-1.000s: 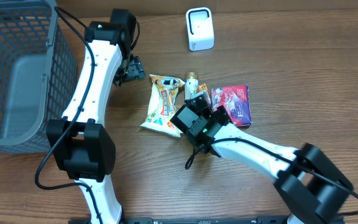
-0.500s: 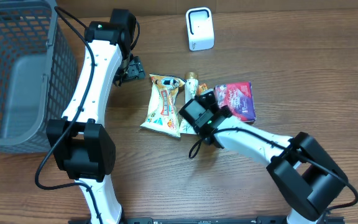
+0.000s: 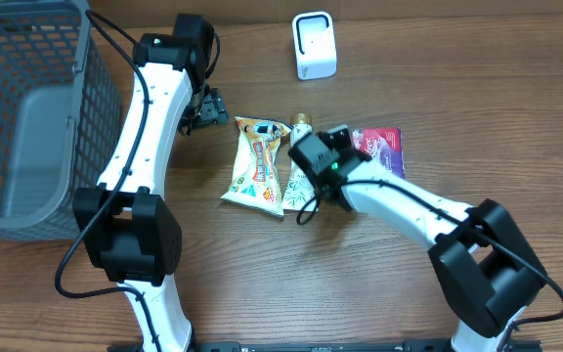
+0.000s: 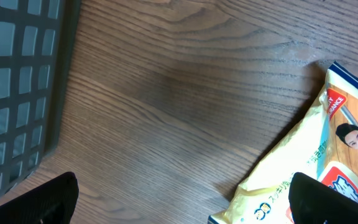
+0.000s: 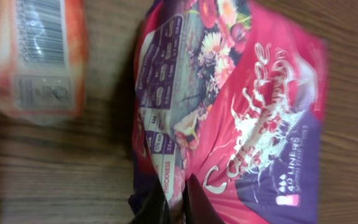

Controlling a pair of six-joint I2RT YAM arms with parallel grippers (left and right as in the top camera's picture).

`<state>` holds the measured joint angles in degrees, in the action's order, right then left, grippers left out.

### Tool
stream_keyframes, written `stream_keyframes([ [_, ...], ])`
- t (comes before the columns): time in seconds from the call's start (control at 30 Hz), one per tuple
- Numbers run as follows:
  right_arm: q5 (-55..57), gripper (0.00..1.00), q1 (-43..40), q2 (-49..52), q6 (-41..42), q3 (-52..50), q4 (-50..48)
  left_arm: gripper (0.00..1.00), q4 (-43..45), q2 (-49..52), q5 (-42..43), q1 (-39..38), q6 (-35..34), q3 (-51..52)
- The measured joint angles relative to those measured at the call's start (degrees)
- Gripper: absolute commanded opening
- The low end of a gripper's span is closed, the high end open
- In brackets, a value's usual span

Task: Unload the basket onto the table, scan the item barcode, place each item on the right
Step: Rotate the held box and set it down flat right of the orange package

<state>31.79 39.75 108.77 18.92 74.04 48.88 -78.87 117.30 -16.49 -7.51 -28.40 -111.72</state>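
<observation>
Step in hand: secure the pink packet (image 5: 241, 106) for presentation to the scanner (image 3: 314, 46).

1. Item position. The pink packet lies flat on the tabletop (image 3: 457, 98), right of the white tube and beside an orange pack (image 5: 36, 56) whose barcode faces up. The scanner stands well apart, toward the far edge.
2. Grip state. The right gripper (image 5: 179, 200) is closed to a narrow pinch at the packet's near edge. It appears to hold a fold of the film, though the wrist view is too blurred to confirm how much is caught.
3. Lift. Raise slowly and vertically. A thin edge pinch on soft film can slip, so check that the packet comes up with the fingers.
4. Orientation. No barcode is identifiable on the packet's upper face. Expect to turn the packet so that its code faces the scanner window.
5. Clearance. The left gripper (image 4: 182, 202) hangs wide and empty between the basket (image 3: 18, 117) and the snack bag. Route the packet away from it.
</observation>
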Motion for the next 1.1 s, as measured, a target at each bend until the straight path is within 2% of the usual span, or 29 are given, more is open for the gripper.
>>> stream_keyframes([
  [0.13, -5.84, 0.04, -2.84, -0.02, 0.98, 10.60, 8.31, 1.00, 0.04, 0.00, 0.00, 0.00, 0.00, 0.00],
  [0.27, -19.96, 0.04, -8.90, -0.20, -1.22, 17.94, 12.31, 1.00, 0.09, 0.00, 0.00, 0.00, 0.00, 0.00],
  [0.47, -47.63, 0.04, -22.71, -0.39, -6.40, 18.58, 13.62, 1.00, 0.07, 0.00, 0.00, 0.00, 0.00, 0.00],
  [0.73, -72.70, 0.04, -39.15, -0.39, -10.56, 14.21, 12.07, 1.00, 0.07, 0.00, 0.00, 0.00, 0.00, 0.00],
  [0.93, -83.76, 0.04, -47.15, -0.39, -11.89, 5.73, 8.00, 1.00, 0.07, 0.00, 0.00, 0.00, 0.00, 0.00],
  [1.03, -84.02, 0.04, -50.66, -0.39, -12.15, 2.14, 7.54, 1.00, 0.07, 0.00, 0.00, 0.00, 0.00, 0.00],
  [1.07, -81.59, 0.10, -51.52, -0.39, -11.47, 2.01, 7.85, 1.00, 0.07, 0.00, 0.00, 0.00, 0.00, 0.00],
  [1.1, -79.34, 0.22, -51.89, -0.48, -10.99, 2.01, 8.17, 1.00, 0.09, 0.00, 0.00, 0.00, 0.00, 0.00],
])
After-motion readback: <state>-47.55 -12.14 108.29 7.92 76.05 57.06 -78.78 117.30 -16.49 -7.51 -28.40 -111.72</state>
